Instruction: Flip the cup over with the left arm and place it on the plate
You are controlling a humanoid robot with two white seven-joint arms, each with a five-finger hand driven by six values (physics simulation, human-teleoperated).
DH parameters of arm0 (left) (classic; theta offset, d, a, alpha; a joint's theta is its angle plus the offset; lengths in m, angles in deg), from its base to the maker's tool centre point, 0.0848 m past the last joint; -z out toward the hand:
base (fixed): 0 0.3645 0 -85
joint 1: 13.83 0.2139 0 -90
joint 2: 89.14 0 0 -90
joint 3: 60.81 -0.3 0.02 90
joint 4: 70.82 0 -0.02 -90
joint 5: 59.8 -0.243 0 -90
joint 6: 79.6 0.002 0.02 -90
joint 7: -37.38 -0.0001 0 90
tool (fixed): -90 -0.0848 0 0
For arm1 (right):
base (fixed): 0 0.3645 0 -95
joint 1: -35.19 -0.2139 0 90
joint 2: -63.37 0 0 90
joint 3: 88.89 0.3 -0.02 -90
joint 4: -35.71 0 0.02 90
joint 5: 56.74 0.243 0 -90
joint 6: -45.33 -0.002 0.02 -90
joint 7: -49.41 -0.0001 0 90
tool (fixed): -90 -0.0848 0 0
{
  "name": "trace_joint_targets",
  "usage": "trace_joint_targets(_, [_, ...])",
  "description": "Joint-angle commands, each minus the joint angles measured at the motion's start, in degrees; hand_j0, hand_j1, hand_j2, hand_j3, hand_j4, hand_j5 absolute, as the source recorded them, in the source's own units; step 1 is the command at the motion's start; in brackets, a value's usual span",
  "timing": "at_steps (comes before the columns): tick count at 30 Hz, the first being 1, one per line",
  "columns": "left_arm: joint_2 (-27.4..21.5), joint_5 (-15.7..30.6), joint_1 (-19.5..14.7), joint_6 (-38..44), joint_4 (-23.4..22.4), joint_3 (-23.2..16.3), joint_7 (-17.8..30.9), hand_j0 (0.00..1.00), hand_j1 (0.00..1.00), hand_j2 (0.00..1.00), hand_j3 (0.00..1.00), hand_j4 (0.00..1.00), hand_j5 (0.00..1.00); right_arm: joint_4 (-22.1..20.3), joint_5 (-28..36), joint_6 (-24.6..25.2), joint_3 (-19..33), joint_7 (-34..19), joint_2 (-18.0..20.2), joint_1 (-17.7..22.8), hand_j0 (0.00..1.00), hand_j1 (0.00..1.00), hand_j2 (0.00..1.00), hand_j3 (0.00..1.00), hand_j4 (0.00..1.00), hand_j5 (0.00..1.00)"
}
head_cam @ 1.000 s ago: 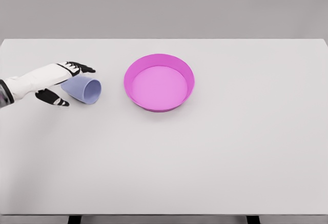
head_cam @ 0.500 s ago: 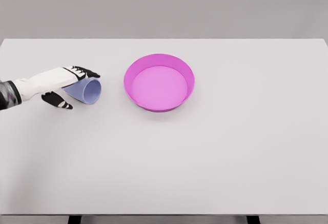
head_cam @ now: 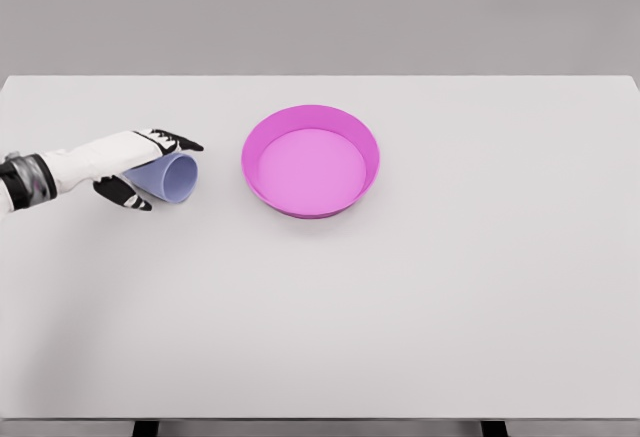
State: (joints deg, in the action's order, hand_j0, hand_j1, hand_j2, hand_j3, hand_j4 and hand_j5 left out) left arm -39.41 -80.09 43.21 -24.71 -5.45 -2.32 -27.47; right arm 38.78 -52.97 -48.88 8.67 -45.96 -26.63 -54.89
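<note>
- Lavender cup point(head_cam: 170, 177) lying on its side on the white table point(head_cam: 400, 307), mouth turned toward the pink plate point(head_cam: 311, 161), just left of it and not touching.
- Left hand point(head_cam: 135, 162) around the cup: fingers over the top, thumb below, seemingly closing but firm grip not certain.
- Not yet lifted, not yet flipped upright.
- Plate without anything on it; placing remains.
- Right arm not visible.

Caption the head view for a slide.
Left robot hand closing around a lavender cup lying sideways beside an empty pink plate.
</note>
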Motion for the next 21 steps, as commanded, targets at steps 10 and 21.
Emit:
trace_joint_targets(10, [0.5, -1.1, -0.4, 0.1, -1.5, -0.6, 0.0, 0.85, 0.85, 0.85, 0.85, 0.85, 0.85, 0.0, 0.0, 0.0, 0.0, 0.0, 0.0, 0.0, 1.00, 1.00, 1.00, 1.00, 1.00, 1.00])
trace_joint_targets(21, [1.2, -0.5, -0.4, 0.1, -1.5, -0.7, -0.1, 0.75, 0.75, 0.75, 0.75, 0.75, 0.75, 0.0, 0.0, 0.0, 0.0, 0.0, 0.0, 0.0, 1.00, 1.00, 1.00, 1.00, 1.00, 1.00])
